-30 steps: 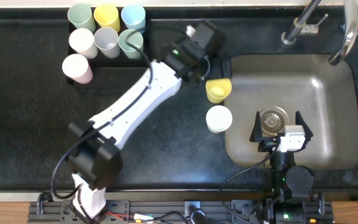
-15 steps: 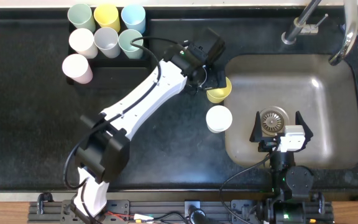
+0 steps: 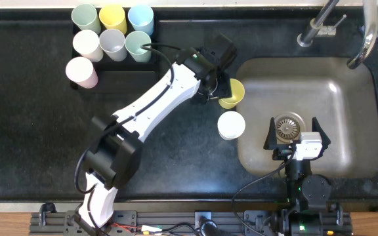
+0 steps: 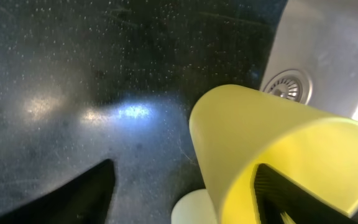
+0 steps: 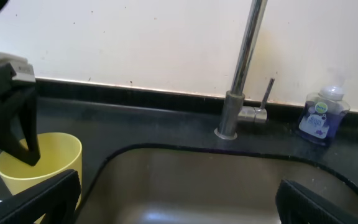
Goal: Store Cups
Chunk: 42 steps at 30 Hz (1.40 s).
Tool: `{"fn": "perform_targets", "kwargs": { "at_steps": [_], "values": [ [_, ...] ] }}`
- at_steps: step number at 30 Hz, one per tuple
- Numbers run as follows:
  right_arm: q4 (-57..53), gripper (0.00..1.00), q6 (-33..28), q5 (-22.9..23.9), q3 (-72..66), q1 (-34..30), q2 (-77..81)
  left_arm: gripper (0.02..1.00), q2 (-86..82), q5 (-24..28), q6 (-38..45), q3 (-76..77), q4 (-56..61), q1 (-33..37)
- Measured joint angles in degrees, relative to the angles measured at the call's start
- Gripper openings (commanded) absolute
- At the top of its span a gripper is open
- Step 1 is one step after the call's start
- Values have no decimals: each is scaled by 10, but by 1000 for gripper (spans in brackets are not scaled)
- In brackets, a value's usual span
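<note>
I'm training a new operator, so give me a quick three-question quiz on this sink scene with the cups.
1. True or false: the left tool has one finger inside the yellow cup.
2. The yellow cup is: A) on its side B) upright, by the sink C) upside down
3. Fill in: the right tool is ____ (open or shut).
Key: 1 true; 2 B; 3 open.

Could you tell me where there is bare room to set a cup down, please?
Bare: the speckled black countertop between the pastel cup cluster and the white left arm's base; also the steel sink's right half. Crowded: the sink's left rim, with yellow plastic cup, white cup and left gripper.
</note>
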Motion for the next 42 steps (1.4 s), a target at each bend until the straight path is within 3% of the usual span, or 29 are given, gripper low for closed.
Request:
{"fn": "perform_targets", "kwargs": {
  "at_steps": [2, 4, 8, 19, 27, 32, 42],
  "values": [
    [0, 993, 0, 0, 0, 0, 0, 264, 3, 0, 0, 0, 0, 2],
    [0, 996, 0, 0, 0, 0, 0, 123, 4, 1, 0, 0, 1, 3],
    [0, 996, 0, 0, 0, 0, 0, 36, 3, 2, 2, 0, 7, 7],
    [0, 996, 0, 0, 0, 0, 0, 36, -24, -30, 2, 17, -49, 79],
    [0, 996, 0, 0, 0, 0, 0, 36, -142, -63, -1, 38, -148, 266],
    [0, 996, 0, 0, 0, 0, 0, 36, -153, -75, -44, 33, -207, 357],
    [0, 998, 0, 0, 0, 0, 0, 36, -146, -82, -178, -26, -179, 377]
  ]
}}
